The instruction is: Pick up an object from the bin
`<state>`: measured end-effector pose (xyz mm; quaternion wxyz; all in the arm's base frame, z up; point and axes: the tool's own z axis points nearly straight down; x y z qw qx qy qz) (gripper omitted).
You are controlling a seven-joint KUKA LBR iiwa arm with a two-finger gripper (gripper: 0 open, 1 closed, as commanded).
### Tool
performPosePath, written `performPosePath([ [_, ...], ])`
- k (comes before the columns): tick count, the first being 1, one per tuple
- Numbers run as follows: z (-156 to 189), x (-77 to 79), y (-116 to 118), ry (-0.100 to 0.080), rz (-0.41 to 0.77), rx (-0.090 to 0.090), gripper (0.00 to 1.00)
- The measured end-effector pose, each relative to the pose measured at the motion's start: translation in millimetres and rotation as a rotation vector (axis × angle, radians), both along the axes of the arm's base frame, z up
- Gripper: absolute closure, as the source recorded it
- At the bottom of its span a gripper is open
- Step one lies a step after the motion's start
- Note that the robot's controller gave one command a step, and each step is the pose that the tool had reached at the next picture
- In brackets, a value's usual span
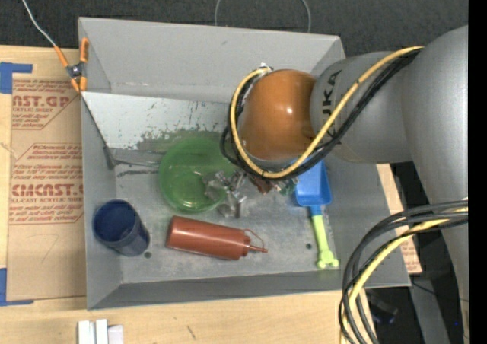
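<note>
The green bowl [185, 175] lies mid-bin [144, 118], its right rim hidden beneath the pincer [230, 195]; I cannot tell how open the pincer is. Below the bowl lies a red bottle [209, 237], lower left a blue cup [118, 227], and right a blue scoop [313, 190].

— Where does the camera sit?

— Above the open grey sheet-metal bin [190, 57], looking down into it and tipped somewhat to one side. The wall beyond the gripper [232, 198] shows its broad inner face, while the wall on the gripper's near side is squeezed to a narrow strip.

— How close is it?

— Close enough that the bin takes up most of the frame. The thick grey robot arm [411, 106] comes in from the right, and its round glossy orange wrist cover [274, 114] sits right above the gripper, between it and the lens.

— Is there another angle?

— It is a single camera.
</note>
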<state>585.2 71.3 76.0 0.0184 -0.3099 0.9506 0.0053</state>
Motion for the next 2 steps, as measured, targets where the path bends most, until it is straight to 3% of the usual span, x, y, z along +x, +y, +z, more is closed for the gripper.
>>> performPosePath([
  [1,68,-7.1,36,0.021,-0.2,-0.004,1.0],
  [2,127,1.3,14,-0.006,-0.05,0.002,1.0],
])
